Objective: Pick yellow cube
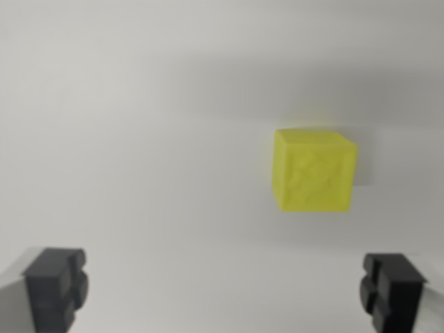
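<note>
The small yellow plastic-looking cube (pixel 313 171) sits alone on the plain white table (pixel 139 139), up and toward the wrist view's right of my spread, empty tool (pixel 225 288); it looks light and rigid, so I'd pinch two opposite flat faces.

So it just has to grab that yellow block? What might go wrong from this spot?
One thing, probably. The yellow cube sits toward the wrist view's right, not centred in the open end effector, so descending straight down might land one finger on it or knock it aside. It does look roughly square to the fingers, though.
</note>
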You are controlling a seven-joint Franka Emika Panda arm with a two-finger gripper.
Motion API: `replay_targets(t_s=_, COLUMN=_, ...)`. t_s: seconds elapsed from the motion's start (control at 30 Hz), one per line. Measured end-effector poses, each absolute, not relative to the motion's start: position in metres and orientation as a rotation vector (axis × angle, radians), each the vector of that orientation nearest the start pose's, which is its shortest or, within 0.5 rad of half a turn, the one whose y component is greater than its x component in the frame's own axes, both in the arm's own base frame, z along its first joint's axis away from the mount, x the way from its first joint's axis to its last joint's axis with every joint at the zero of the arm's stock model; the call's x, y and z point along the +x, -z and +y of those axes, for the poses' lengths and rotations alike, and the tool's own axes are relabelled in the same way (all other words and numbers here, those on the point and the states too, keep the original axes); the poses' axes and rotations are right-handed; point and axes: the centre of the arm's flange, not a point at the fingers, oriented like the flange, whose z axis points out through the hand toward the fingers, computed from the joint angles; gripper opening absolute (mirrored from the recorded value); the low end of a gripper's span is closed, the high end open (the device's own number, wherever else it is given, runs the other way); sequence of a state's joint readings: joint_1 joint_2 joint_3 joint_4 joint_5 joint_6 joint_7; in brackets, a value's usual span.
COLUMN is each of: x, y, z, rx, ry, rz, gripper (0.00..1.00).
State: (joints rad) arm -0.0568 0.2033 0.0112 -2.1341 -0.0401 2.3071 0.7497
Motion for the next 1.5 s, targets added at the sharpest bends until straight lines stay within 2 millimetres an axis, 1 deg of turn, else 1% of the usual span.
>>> replay_targets(t_s=1.5, x=0.537, y=-0.197, z=-0.083, rx=-2.935, ry=-0.009, rz=1.148, gripper=1.0)
